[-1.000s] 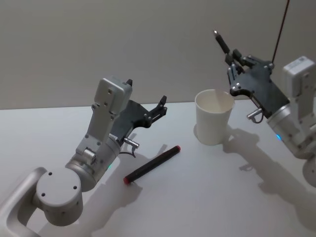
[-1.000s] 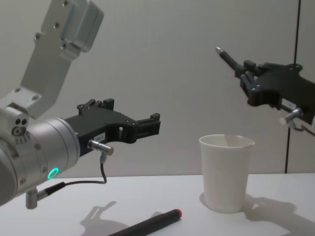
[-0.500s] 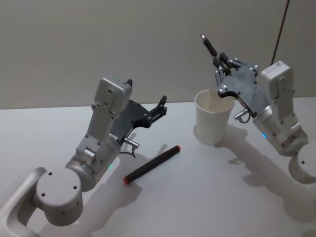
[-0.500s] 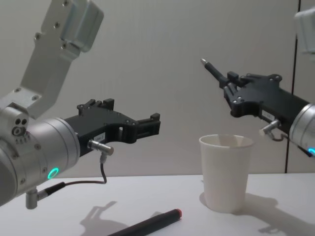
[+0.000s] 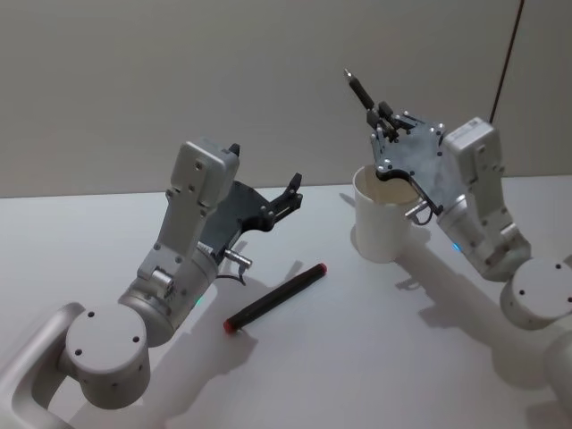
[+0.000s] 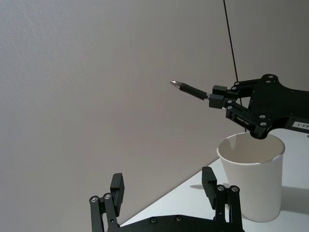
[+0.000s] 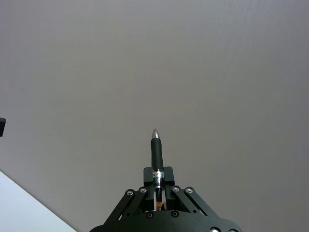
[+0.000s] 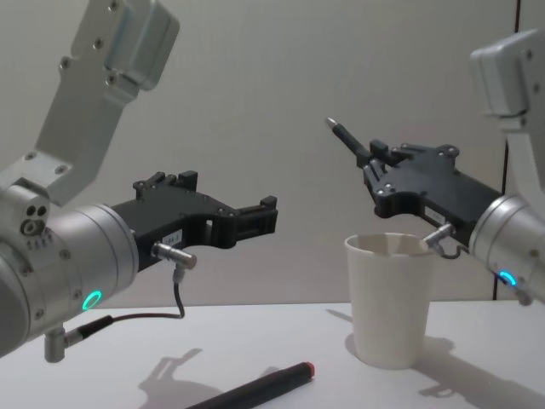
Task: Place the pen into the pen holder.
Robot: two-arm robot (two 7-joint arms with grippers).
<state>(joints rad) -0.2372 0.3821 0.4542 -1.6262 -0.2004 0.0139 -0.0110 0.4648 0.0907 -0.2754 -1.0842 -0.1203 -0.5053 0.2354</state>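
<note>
1. The right gripper [image 5: 379,121] pinched the pen [image 5: 359,89] just above the cup [image 5: 384,228], tip up, likely ready to drop it in.
2. The left gripper [image 5: 265,168] hung left of the cup, jaws spread, holding nothing.
3. A black marker [image 5: 275,298] lay left of the cup.
</note>
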